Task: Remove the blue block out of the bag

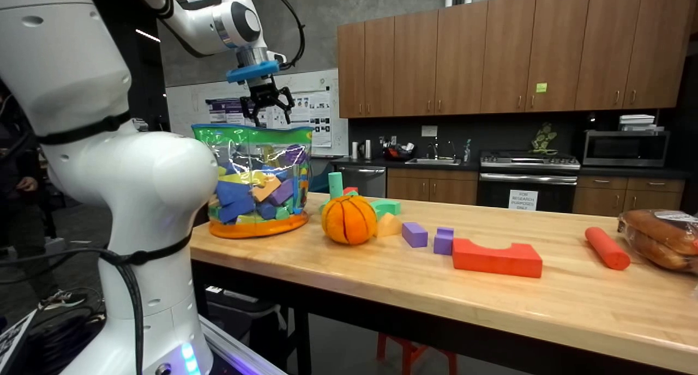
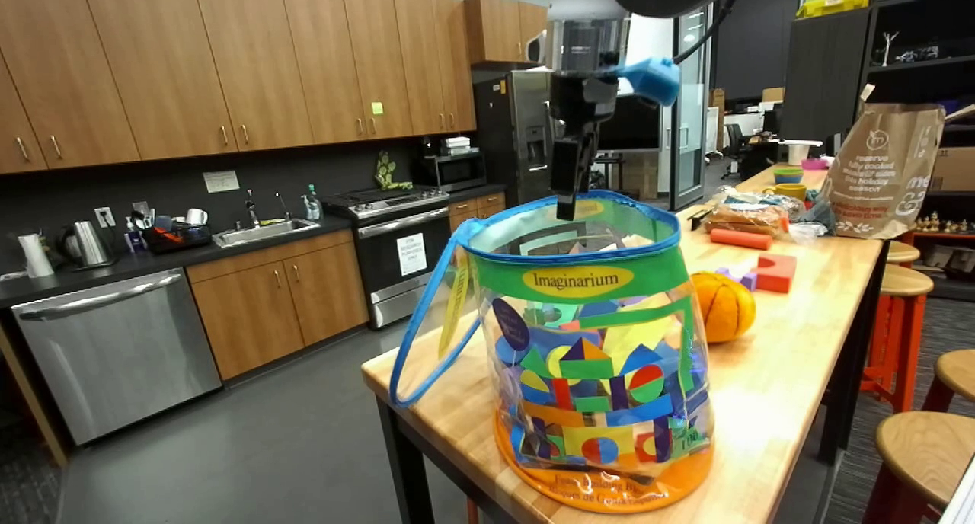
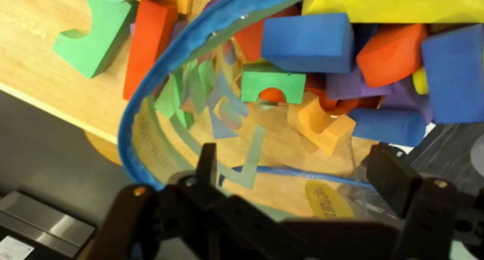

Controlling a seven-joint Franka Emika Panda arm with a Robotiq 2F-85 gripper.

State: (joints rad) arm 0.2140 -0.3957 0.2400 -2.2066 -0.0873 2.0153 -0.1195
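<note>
The black two-finger robotic gripper (image 1: 271, 121) is positioned over the open top of the large transparent plastic bag (image 2: 503, 279) and points downward. The bag has a blue rim, a green upper band, a multicoloured print and an orange base. The fingers (image 3: 207, 160) of the gripper are spread apart. The bag stands upright on the light wooden table (image 1: 561, 249) and contains mixed-colour blocks (image 1: 234, 195).

In the wrist view, a matte blue rectangular block (image 3: 307, 42) lies inside the bag, just beside a green arched block (image 3: 274, 80). A second blue rectangular block (image 3: 455, 75) lies inside the bag as well, with an orange-red block (image 3: 393, 56) between the two. Which blue block the task designates cannot be determined.

On the table, an orange pumpkin-like ball (image 1: 349, 220) is located near the bag. Two small purple blocks (image 1: 415, 235) and a flat red block (image 1: 496, 258) with a curved notch lie farther along the table. A red cylinder (image 1: 607, 248) lies well apart from the bag.
</note>
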